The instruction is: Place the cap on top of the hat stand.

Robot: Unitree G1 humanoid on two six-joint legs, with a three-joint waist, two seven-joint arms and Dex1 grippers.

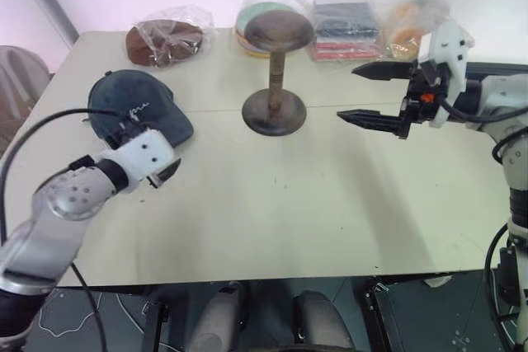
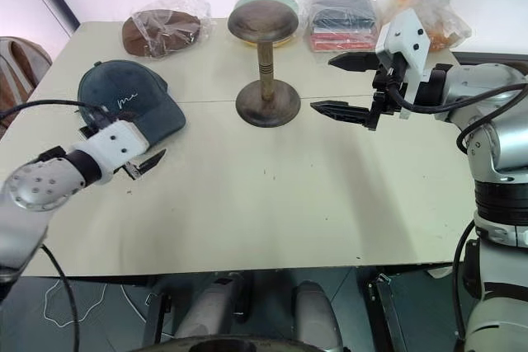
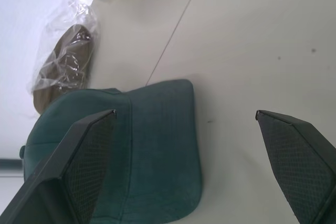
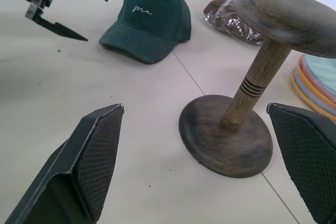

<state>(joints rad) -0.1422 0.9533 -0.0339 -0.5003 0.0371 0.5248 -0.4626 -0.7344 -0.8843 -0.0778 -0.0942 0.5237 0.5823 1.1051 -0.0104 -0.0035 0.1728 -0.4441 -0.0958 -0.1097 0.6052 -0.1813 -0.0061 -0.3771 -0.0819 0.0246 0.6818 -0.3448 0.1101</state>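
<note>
Beige table [image 1: 272,228] is taking up most of the head views, pale wall behind, and we're working from the near edge outward.

Nearest is the left gripper [image 2: 124,158], fingers spread wide, nothing between them, hanging just at the cap [image 2: 124,105] on its brim side. We're reading that as lining up for a brim grasp. In the left wrist view one finger [image 3: 79,166] is overlapping the crown and the other is sitting over bare table, so the jaws are straddling the brim edge. We can't tell whether either finger is touching fabric.

Cap is lying flat on the table on the robot's left, crown up, white script showing, well apart from the hat stand [image 1: 276,72]. Nothing is on the stand's top yet, so the task is not started beyond the approach.

Right gripper [image 1: 371,92] is also spread and empty, hovering beside the stand at about stem height, apart from it. Our guess: it's waiting there to steady the stand or help seat the cap.

Furthest back, 4 plastic-bagged items are lining the far edge: a brown hat [image 1: 165,39], round discs [image 1: 252,14] partly hidden behind the stand's top, folded dark fabric [image 1: 346,26], and something orange [image 1: 404,26] partly blocked by the right gripper.
</note>
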